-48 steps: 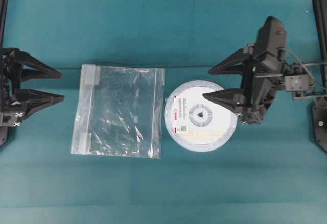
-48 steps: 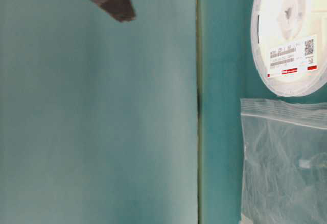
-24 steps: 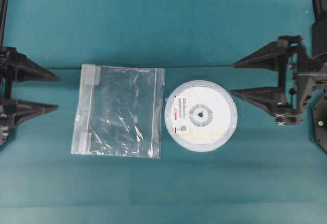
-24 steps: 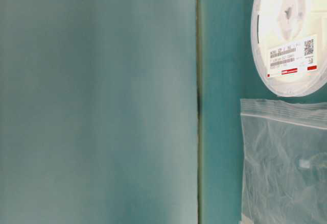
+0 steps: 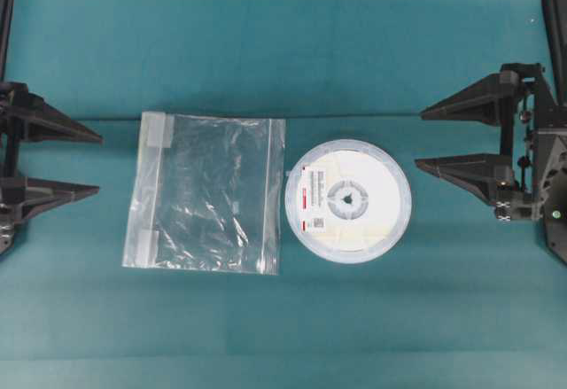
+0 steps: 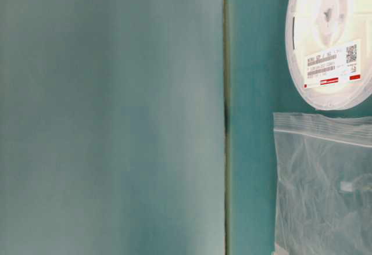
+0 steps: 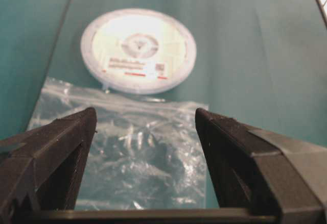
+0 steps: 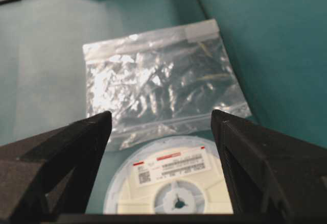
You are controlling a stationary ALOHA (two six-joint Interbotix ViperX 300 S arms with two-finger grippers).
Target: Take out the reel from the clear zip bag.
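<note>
Table (image 5: 354,43): you had no other items on it | clear zip bag (image 5: 208,192): lay flat, empty | reel (image 5: 348,200): sat just beside its zip edge, fully out | left gripper (image 5: 93,163), right gripper (image 5: 423,139): jaws apart, empty, well clear; nothing more needed, I judge.

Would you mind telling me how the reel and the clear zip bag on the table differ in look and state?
The reel is round, opaque and cream-white with a grey hub and a printed label; the clear zip bag is square, transparent and crinkled. The reel keeps a rigid disc form, while the bag lies limp and empty. The bag covers more of the table than the reel. Both lie flat, side by side, with the bag's zip edge next to the reel, and no tool touches either.
</note>
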